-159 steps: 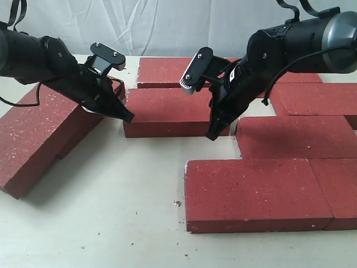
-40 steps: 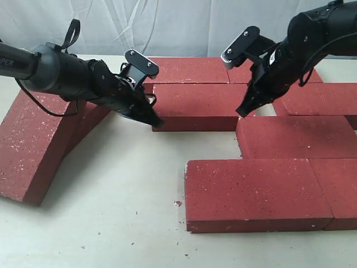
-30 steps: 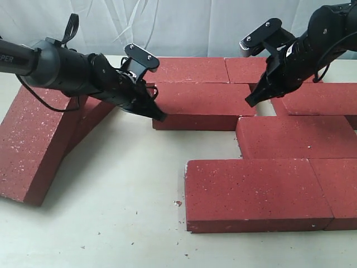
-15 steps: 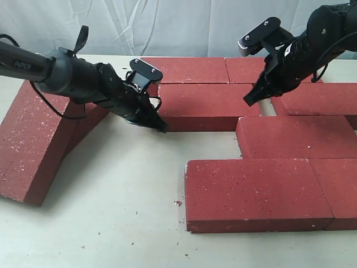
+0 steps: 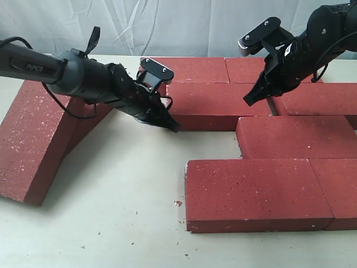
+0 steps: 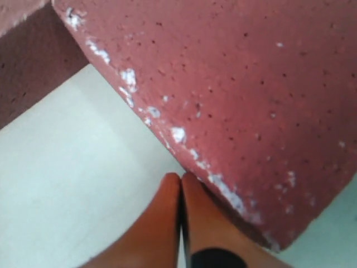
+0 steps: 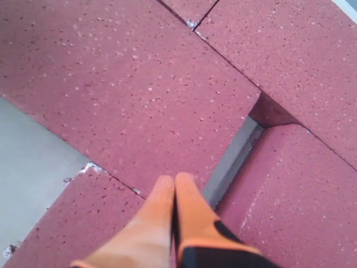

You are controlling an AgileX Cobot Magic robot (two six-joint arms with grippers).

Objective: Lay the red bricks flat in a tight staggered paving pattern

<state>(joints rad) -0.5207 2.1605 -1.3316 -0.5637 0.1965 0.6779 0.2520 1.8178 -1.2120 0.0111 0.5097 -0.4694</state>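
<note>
Several red bricks lie flat in staggered rows at the back and right. The middle brick (image 5: 215, 106) of the second row has my left gripper (image 5: 174, 127) shut and pressed against its left end, low at the table. In the left wrist view the shut gripper (image 6: 179, 177) touches that brick's chipped corner (image 6: 234, 84). My right gripper (image 5: 247, 101) hovers shut just above the same brick's right end (image 7: 128, 84), holding nothing. A narrow gap (image 7: 233, 157) separates this brick from its right neighbour (image 5: 318, 99).
At the far left a tilted brick (image 5: 33, 142) leans on another brick (image 5: 83, 118). A long brick (image 5: 256, 192) lies at the front with one more (image 5: 340, 190) to its right. Bare table (image 5: 122, 184) lies front left, with small crumbs (image 5: 177, 203).
My left gripper has slid to the right along the table, and the middle brick has shifted right with it. The right gripper lifted up and right earlier, then stayed put.
</note>
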